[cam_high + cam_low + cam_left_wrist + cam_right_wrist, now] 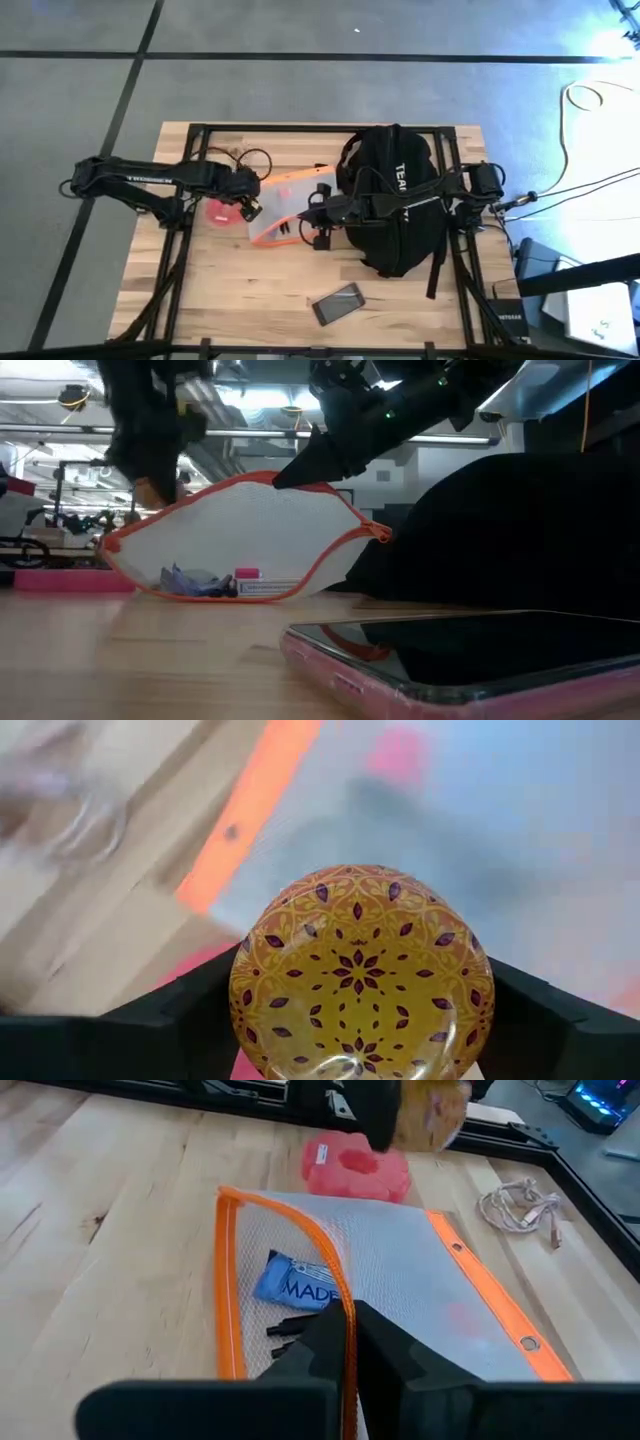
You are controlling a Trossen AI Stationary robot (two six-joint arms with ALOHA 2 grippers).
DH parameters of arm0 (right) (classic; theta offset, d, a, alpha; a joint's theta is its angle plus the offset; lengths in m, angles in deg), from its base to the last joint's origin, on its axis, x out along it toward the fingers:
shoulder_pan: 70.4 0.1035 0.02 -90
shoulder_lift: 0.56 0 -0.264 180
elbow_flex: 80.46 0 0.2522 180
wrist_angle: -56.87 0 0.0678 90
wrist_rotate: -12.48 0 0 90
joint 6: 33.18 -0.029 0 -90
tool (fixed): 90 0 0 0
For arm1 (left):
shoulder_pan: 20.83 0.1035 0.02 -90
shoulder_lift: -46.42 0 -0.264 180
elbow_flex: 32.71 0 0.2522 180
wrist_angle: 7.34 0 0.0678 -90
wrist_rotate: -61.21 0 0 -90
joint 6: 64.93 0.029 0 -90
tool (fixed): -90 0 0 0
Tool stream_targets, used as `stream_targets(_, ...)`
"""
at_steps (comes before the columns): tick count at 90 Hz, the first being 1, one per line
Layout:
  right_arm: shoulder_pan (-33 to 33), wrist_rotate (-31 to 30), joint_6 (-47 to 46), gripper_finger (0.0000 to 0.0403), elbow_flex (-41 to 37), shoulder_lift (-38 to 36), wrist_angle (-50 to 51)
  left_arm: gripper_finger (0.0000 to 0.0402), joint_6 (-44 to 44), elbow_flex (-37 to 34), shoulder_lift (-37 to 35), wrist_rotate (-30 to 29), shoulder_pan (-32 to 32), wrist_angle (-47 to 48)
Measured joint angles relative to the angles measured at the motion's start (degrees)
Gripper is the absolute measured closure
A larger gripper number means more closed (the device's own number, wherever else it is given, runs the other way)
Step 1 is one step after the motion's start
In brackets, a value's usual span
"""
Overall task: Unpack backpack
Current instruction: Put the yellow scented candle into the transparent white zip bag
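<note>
The black backpack (395, 200) lies at the table's right, and my right arm reaches over it. A white mesh pouch with orange edging (288, 205) lies left of it, with a blue packet (295, 1285) and small dark things inside. My right gripper (350, 1350) is shut on the pouch's orange edge. My left gripper (247, 207), just left of the pouch, is shut on a round yellow patterned tin (360, 970) over a pink object (355, 1165). My left gripper pinches the round tin by its rim, with one finger (190, 1020) on each side. The tin is held clear of the table, its patterned face toward the wrist camera. My right gripper pinches the pouch's upper orange zip edge (350, 1315) between its two fingers, slanting down from the table's right. That edge (300, 478) is raised, so the mouth gapes, while the pouch's bottom (230, 592) rests on the table.
A phone in a pink case (338, 303) lies face up near the front edge. A coiled pale cable (520, 1205) lies at the far side, left of the backpack. Bare wood shows at the front left.
</note>
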Motion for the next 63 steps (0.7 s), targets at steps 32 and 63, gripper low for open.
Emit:
stream_targets(32,0.0,-2.4,0.0,0.0403,0.0,0.0,-0.5,0.0112,10.9,8.6,0.5,1.9,-18.1,-23.4)
stream_targets(63,0.0,-2.6,0.0,0.0403,0.0,0.0,-0.5,0.0112,15.9,8.6,11.2,1.9,-29.9,-38.0)
